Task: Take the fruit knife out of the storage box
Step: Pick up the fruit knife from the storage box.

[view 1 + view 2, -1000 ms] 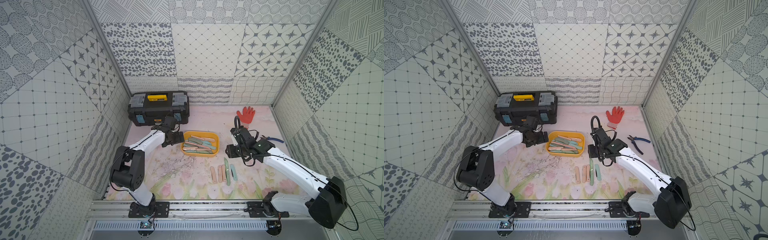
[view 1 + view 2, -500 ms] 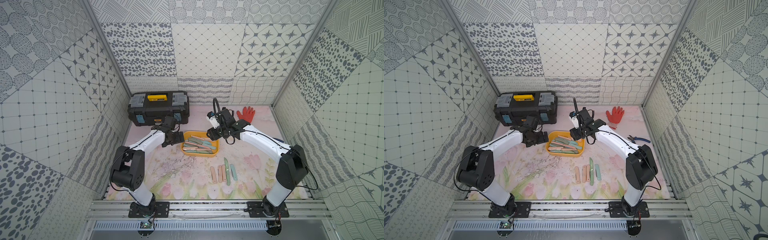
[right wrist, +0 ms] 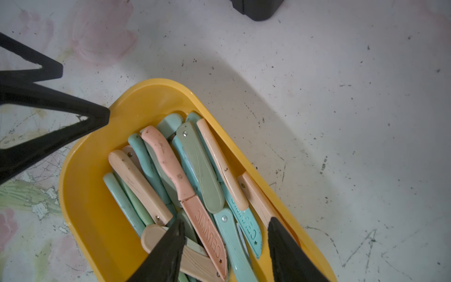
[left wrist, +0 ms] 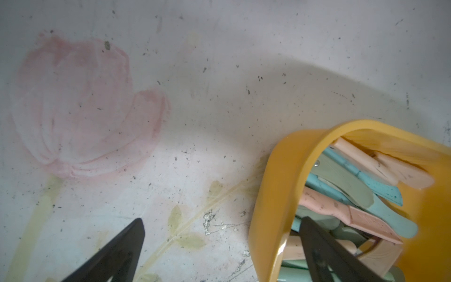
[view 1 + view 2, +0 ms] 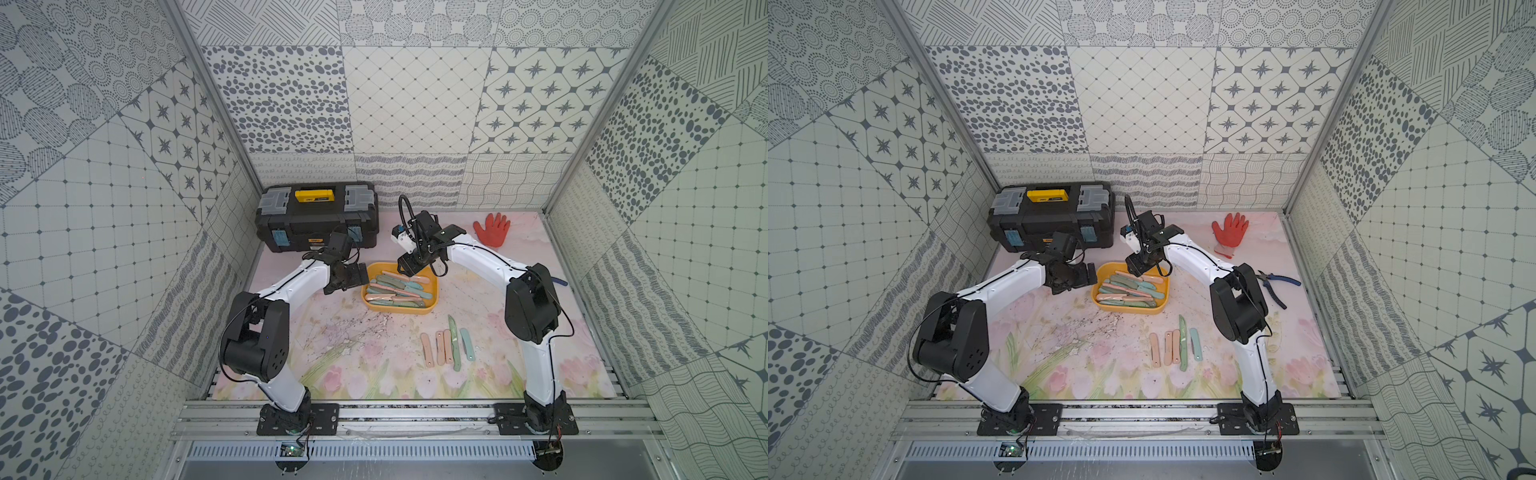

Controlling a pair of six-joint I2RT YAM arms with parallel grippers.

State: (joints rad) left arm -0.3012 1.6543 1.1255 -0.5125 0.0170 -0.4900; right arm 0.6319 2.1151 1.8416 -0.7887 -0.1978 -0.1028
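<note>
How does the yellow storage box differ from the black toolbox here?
The storage box is yellow, shallow and lidless, with knives showing inside; the toolbox is black with a yellow handle and its lid shut. The toolbox is clearly larger and taller than the storage box. The toolbox stands at the back edge of the mat; the storage box sits nearer its middle. Both are rectangular and rest on the mat.

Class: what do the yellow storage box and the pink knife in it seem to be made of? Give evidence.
Storage box: probably moulded plastic, glossy; smooth rounded walls show highlights. Pink knife: matt, scuffed plastic-looking handle; blade part embossed CERAMIC, possibly only a plastic sheath.
</note>
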